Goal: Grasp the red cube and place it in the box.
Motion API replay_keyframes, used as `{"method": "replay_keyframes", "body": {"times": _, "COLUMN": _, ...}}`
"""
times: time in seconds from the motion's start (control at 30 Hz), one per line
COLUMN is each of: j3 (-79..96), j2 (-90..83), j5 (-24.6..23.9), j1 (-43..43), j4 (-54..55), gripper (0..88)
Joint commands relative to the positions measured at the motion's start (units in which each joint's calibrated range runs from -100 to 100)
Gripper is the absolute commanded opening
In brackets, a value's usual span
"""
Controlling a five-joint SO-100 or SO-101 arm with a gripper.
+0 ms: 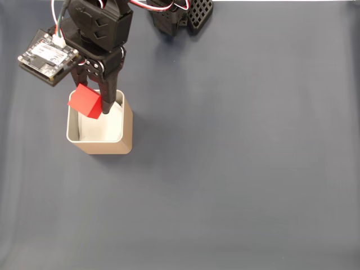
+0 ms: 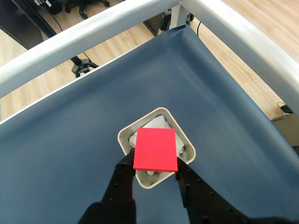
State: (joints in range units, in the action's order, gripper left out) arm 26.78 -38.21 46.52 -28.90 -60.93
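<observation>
Placement is the step in hand: the gripper point(image 1: 93, 107) pinches the red cube point(image 1: 85, 101) between its 2 fingers, directly above the box point(image 1: 128, 126), which sits at the far left of the dark mat point(image 1: 242, 169) in the fixed view. In the wrist view the cube point(image 2: 155, 149) covers most of the opening point(image 2: 159, 113). Next, the jaws likely need only spread so it drops inside.
</observation>
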Motion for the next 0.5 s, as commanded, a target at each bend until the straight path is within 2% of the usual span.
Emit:
{"method": "replay_keyframes", "body": {"times": 0.0, "j3": -0.43, "j2": -1.73, "j5": -1.07, "j1": -0.81, "j4": 1.71, "gripper": 25.9}}
{"method": "replay_keyframes", "body": {"times": 0.13, "j3": -0.34, "j2": -1.90, "j5": -1.37, "j1": -0.96, "j4": 1.80, "gripper": 32.4}}
{"method": "replay_keyframes", "body": {"times": 0.47, "j3": -0.34, "j2": -1.90, "j5": -1.22, "j1": -1.03, "j4": 2.78, "gripper": 35.9}}
